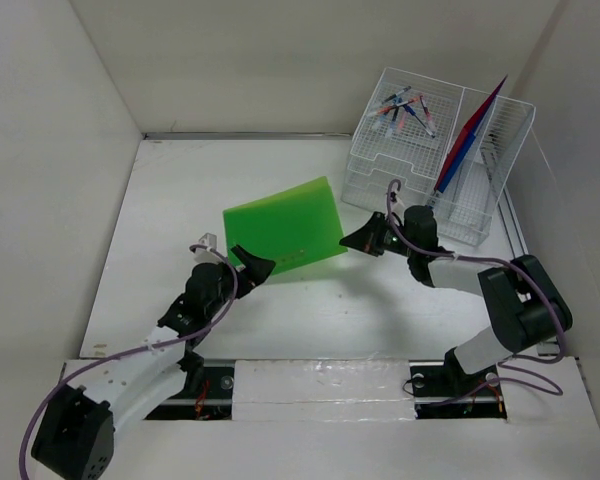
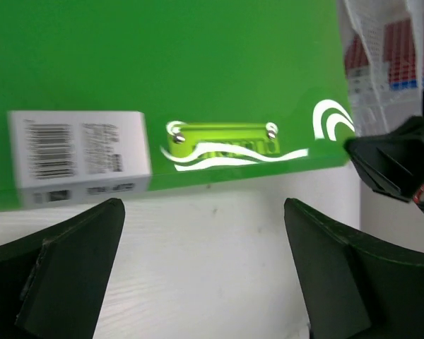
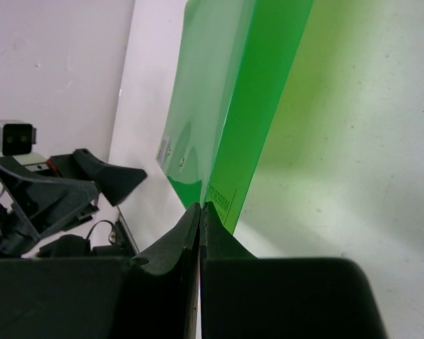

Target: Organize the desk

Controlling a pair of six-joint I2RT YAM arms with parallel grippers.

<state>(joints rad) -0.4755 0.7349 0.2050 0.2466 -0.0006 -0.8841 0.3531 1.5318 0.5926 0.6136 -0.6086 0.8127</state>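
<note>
A green folder (image 1: 285, 225) hangs tilted over the desk (image 1: 170, 210) at mid-table, its lower edge off the white surface. In the left wrist view the green folder (image 2: 198, 70) fills the top, with a white barcode label (image 2: 78, 159) and two rivets. My left gripper (image 1: 242, 262) is open just short of that lower edge, with nothing but bare desk between its jaws (image 2: 203, 212). My right gripper (image 1: 352, 240) is shut, its tips (image 3: 201, 206) against the folder's (image 3: 226, 106) lower right corner. They pinch the cover.
A clear wire-mesh organizer rack (image 1: 480, 215) stands at the back right. It holds several pens (image 1: 405, 108) in its top tray and red and blue folders (image 1: 465, 140) upright in its right slot. White panels wall in both sides.
</note>
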